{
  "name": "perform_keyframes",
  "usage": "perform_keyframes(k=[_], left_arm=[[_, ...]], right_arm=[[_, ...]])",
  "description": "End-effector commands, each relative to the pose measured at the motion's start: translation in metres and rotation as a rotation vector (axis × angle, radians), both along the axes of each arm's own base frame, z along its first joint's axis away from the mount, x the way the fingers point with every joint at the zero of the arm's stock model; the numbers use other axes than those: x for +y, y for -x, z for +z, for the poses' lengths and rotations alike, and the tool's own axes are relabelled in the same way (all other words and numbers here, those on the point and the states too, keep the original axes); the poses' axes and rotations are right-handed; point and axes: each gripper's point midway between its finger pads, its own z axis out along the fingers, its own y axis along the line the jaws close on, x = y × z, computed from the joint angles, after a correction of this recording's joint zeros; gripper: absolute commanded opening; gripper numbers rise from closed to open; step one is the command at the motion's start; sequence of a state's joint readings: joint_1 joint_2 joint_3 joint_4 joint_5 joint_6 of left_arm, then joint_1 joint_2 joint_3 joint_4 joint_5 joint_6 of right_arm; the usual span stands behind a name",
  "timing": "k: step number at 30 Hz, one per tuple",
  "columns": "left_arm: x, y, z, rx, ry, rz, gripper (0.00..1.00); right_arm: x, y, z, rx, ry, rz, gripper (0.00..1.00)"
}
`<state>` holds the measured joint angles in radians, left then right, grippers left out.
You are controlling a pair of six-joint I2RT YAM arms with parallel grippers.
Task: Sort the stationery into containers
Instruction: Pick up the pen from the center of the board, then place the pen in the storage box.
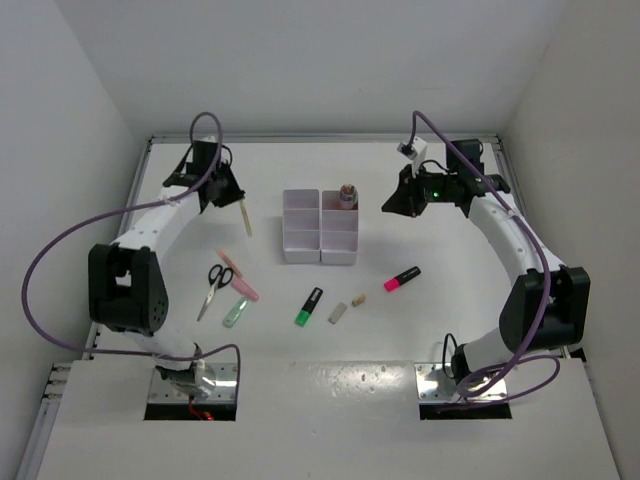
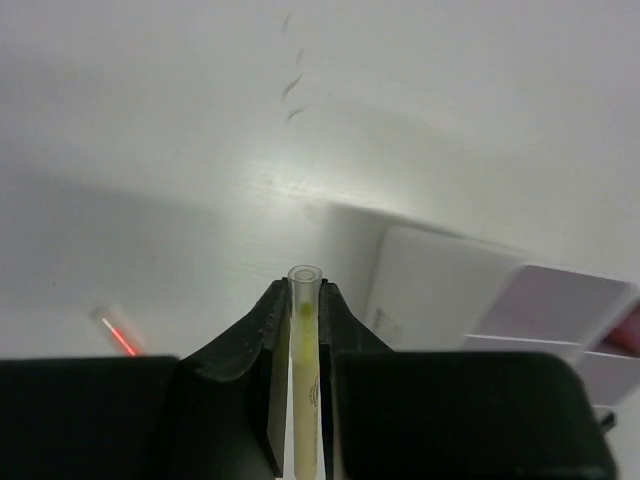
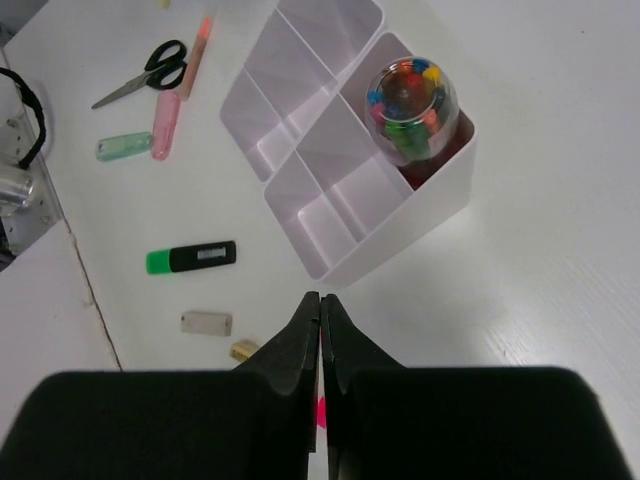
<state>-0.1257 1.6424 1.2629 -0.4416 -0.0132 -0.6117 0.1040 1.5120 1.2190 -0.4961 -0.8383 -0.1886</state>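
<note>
Sorting barely starting: left end effector (image 2: 304,292) gripping cream pen (image 2: 304,390) near organiser (image 1: 300,256); right end effector (image 3: 320,300) closed, empty; scissors (image 1: 214,285), highlighters (image 1: 309,306), erasers (image 1: 337,313), two pens (image 1: 238,275) lying loose.

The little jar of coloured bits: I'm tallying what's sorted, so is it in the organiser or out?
In. The jar sits in a corner compartment of the organiser, its top rising above the walls.

table (image 1: 450,320): white, matte | walls (image 1: 320,60): white, enclosing back, left, right
</note>
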Motion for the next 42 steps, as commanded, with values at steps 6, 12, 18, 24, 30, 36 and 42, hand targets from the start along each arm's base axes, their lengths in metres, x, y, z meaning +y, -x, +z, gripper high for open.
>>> perform_keyframes(k=[6, 12, 18, 24, 30, 36, 42], left_arm=[[-0.084, 0.003, 0.182, -0.625, 0.136, -0.186, 0.0], [-0.134, 0.031, 0.229, -0.989, 0.023, -0.368, 0.0], [-0.155, 0.017, 0.222, -1.109, -0.097, -0.447, 0.0], [-0.168, 0.01, 0.202, -1.204, -0.151, -0.456, 0.0], [-0.192, -0.01, 0.163, -1.154, -0.168, -0.526, 0.0], [-0.2, -0.026, 0.144, -1.127, -0.178, -0.524, 0.0], [-0.204, -0.03, 0.13, -1.105, -0.18, -0.541, 0.0]], right_arm=[[0.004, 0.008, 0.009, -0.024, -0.051, 0.057, 0.04], [0.001, 0.003, 0.003, -0.03, -0.044, 0.055, 0.04], [0.001, 0.001, -0.007, -0.009, -0.039, 0.059, 0.04], [-0.001, -0.002, -0.013, 0.013, -0.045, 0.055, 0.04], [-0.002, 0.0, -0.011, -0.002, -0.038, 0.064, 0.08], [-0.007, -0.002, -0.01, -0.01, -0.042, 0.055, 0.08], [-0.012, 0.0, -0.012, 0.0, -0.053, 0.054, 0.09]])
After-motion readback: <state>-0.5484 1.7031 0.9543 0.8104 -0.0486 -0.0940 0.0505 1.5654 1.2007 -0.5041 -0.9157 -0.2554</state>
